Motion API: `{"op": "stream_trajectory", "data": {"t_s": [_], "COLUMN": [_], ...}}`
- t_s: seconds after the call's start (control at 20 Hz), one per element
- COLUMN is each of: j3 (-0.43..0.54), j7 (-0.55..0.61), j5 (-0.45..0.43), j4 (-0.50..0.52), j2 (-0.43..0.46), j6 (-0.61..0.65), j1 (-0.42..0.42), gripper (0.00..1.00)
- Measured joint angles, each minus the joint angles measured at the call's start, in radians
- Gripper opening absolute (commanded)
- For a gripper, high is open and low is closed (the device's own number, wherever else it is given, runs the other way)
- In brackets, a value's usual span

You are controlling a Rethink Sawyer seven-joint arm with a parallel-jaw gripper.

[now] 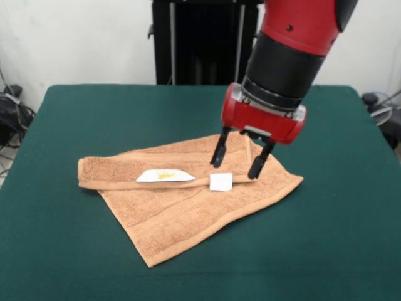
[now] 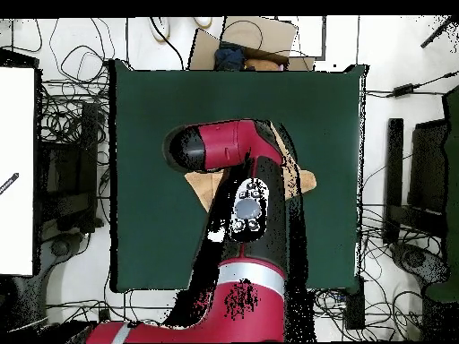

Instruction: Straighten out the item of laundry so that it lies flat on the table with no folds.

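The orange-tan terry towel lies in the middle of the dark green table, with its far edge folded over toward the camera. Two white tags show along that folded edge. My gripper hangs open well above the fold's right part, beside the smaller square tag, holding nothing. In the overhead view the arm covers most of the towel; only its tan corners show, and the gripper is hidden there.
The robot pedestal stands at the table's far side. Cables and equipment lie on the floor around the table. A cardboard box sits past the table's far edge in the overhead view.
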Motion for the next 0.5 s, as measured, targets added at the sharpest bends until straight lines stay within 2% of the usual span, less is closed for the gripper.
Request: {"op": "stream_trajectory", "data": {"t_s": [0.5], "j3": [-0.079], "j7": [0.000], "j5": [0.022], "j4": [-0.012], "j2": [0.060], "j6": [-0.053], "j1": [0.029], "gripper": [1.00]}}
